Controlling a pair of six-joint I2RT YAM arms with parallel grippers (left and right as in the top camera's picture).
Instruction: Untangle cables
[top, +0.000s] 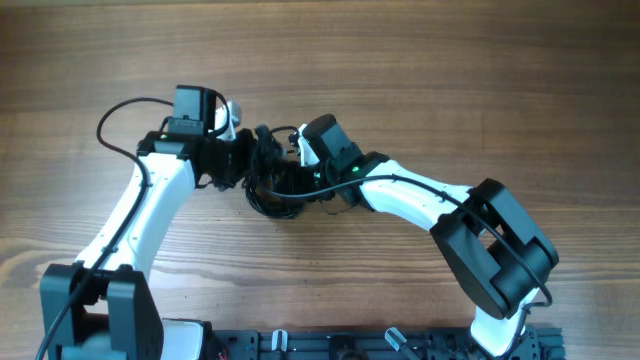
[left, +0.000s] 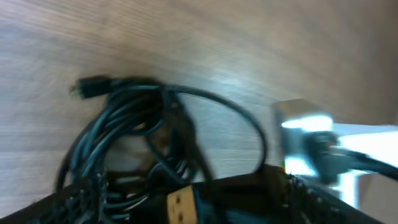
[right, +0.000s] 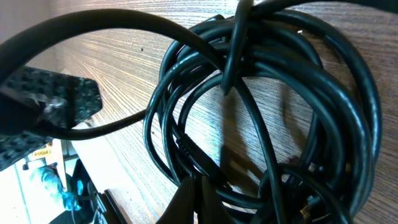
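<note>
The cables (top: 272, 190) are a tangled black coil on the wooden table between my two grippers. My left gripper (top: 240, 160) is at the coil's left side, and in the blurred left wrist view it (left: 189, 202) stands open around the near loops of the cables (left: 134, 134). Between its fingers shows a gold-faced part of my right gripper, and a plug end (left: 93, 87) sticks out at the far left. My right gripper (top: 288, 172) is at the coil's right side. In the right wrist view it (right: 202, 186) is shut, pinching one strand of the cables (right: 273, 81).
The left gripper's textured finger (right: 56, 99) shows at the left of the right wrist view, under a thicker black wire (right: 124, 18) arching overhead. The right arm's white wrist (left: 305, 137) is close on the right. Bare wooden table (top: 450, 70) surrounds the coil.
</note>
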